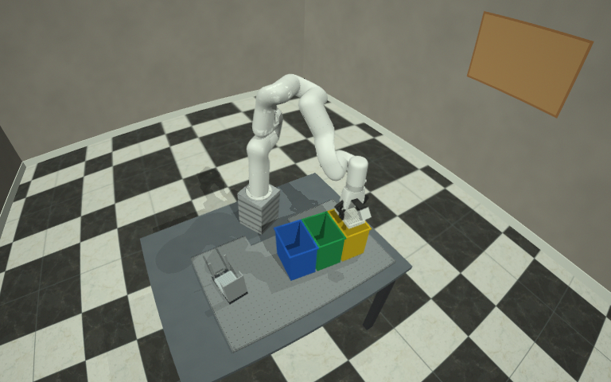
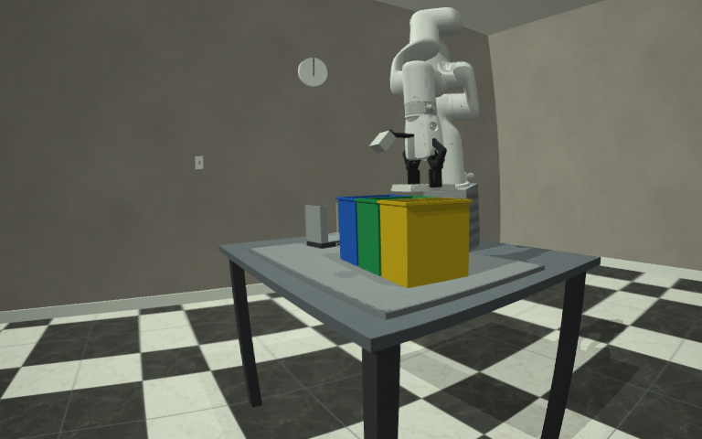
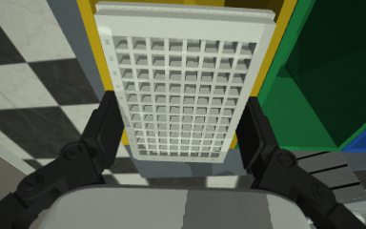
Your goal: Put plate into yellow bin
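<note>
Holding the white plate [image 3: 183, 88] tight, your gripper [image 3: 183, 138] has one black finger [image 3: 107, 126] on each long side of it. The fingers are spread wide because the plate fills the space between them. You can see the plate's little square holes facing up at the wrist camera.

In the wrist view the plate hangs over the yellow bin [image 3: 91, 52], and the bin's yellow rim peeks out at 9 o'clock and at 3 o'clock of the plate. The green bin [image 3: 310, 95] sits at 3 o'clock of the yellow one, touching it.

From the top view the three bins stand in a row on the grey table [image 1: 180, 278], side by side and upright: the blue bin [image 1: 294, 259], then the green bin [image 1: 326, 247], then the yellow bin [image 1: 356, 243]. The gripper [image 1: 353, 212] and the plate [image 1: 353, 219] are right over the mouth of the yellow bin, at its end nearest the arm.

In the side view the plate [image 2: 406, 188] is flat and sits just above the yellow rim [image 2: 424, 201], not down inside yet.

The rack [image 1: 225, 274] stands well apart, at 9 o'clock of the blue bin, and the other plate [image 1: 225, 281] sits on it
</note>
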{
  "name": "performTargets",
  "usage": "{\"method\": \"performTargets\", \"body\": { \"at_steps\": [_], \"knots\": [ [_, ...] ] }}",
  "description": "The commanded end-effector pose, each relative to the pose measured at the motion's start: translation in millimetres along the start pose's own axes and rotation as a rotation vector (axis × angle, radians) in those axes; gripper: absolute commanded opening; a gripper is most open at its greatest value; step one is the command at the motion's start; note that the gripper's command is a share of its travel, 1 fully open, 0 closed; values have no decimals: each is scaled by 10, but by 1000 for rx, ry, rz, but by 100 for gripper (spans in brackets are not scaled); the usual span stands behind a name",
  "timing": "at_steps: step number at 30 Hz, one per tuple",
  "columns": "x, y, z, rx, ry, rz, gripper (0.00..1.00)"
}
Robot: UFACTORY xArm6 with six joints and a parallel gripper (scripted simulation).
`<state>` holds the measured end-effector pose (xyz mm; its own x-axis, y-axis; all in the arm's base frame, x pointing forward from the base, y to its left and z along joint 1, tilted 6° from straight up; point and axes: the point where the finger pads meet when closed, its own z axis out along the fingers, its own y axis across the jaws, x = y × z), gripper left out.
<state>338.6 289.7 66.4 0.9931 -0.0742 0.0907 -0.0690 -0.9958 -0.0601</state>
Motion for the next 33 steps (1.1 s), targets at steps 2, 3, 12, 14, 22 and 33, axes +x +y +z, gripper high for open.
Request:
{"method": "performTargets", "body": {
  "at_steps": [2, 3, 12, 14, 22, 33],
  "knots": [
    [11, -11, -5, 3, 3, 0, 0],
    [11, -11, -4, 3, 3, 0, 0],
    [11, -11, 11, 3, 3, 0, 0],
    [11, -11, 11, 3, 3, 0, 0],
    [11, -11, 25, 3, 3, 0, 0],
    [11, -11, 40, 3, 3, 0, 0]
  ]
}}
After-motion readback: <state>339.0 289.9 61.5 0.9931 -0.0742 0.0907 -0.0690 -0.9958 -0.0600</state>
